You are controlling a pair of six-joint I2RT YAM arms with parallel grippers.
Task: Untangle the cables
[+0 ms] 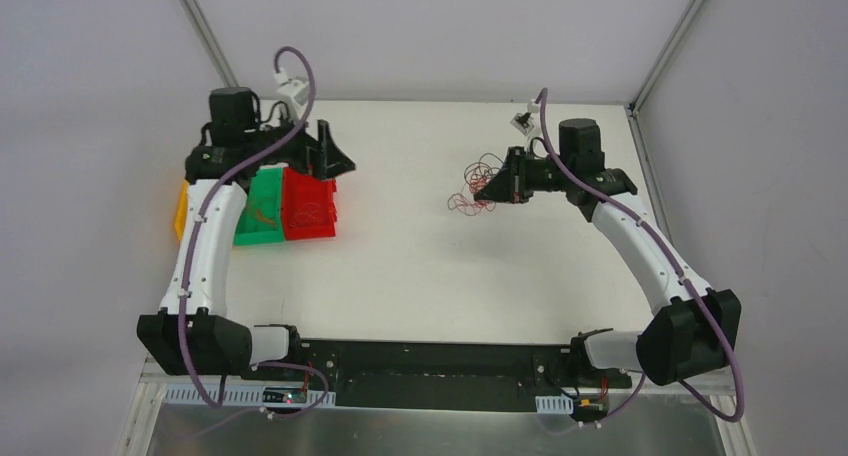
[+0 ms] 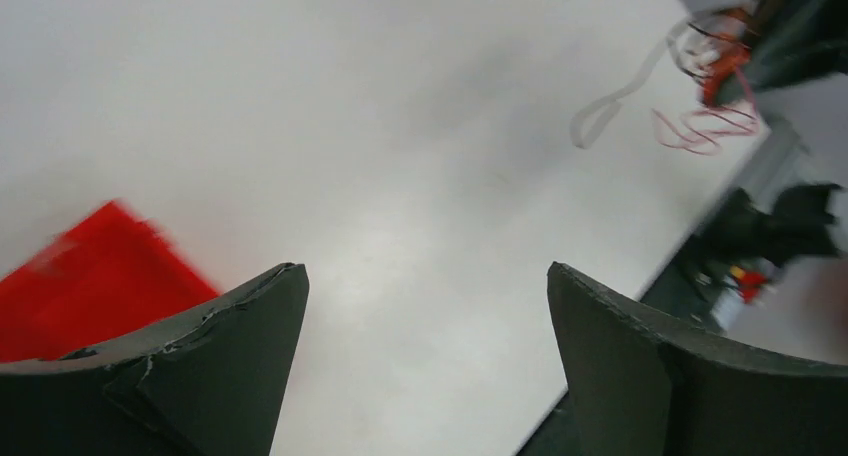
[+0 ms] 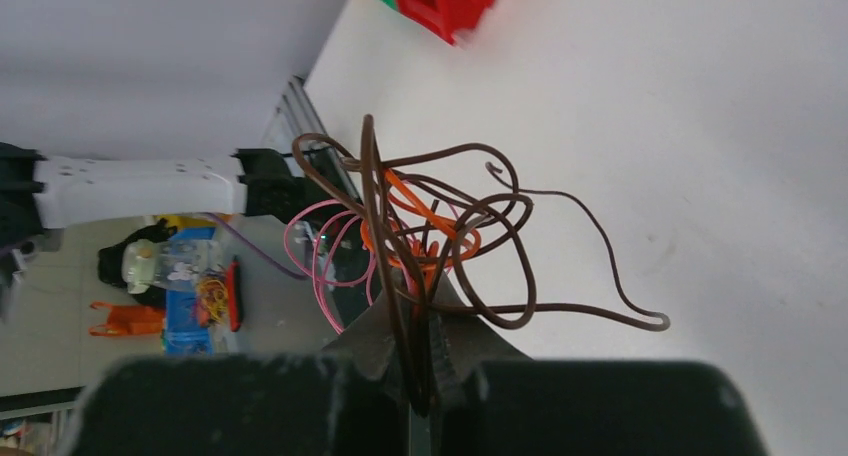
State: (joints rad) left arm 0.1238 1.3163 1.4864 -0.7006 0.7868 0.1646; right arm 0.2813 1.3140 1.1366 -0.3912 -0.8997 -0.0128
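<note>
The cables [image 1: 474, 184] are a small clump of thin curly red, orange and dark brown wires at the right middle of the white table. My right gripper [image 1: 489, 188] is shut on the cables; in the right wrist view brown, orange and pink loops [image 3: 440, 226] rise from between its closed fingers [image 3: 420, 326]. My left gripper [image 1: 330, 156] is open and empty above the red bin [image 1: 306, 204]; its fingers [image 2: 230, 346] stand wide apart over bare table. The clump shows far off in the left wrist view [image 2: 710, 86].
A green bin [image 1: 262, 208] and a yellow bin [image 1: 181, 208] stand beside the red bin at the left; a few thin wires lie in the green and red bins. A black rail [image 1: 430, 361] runs along the near edge. Walls enclose the table.
</note>
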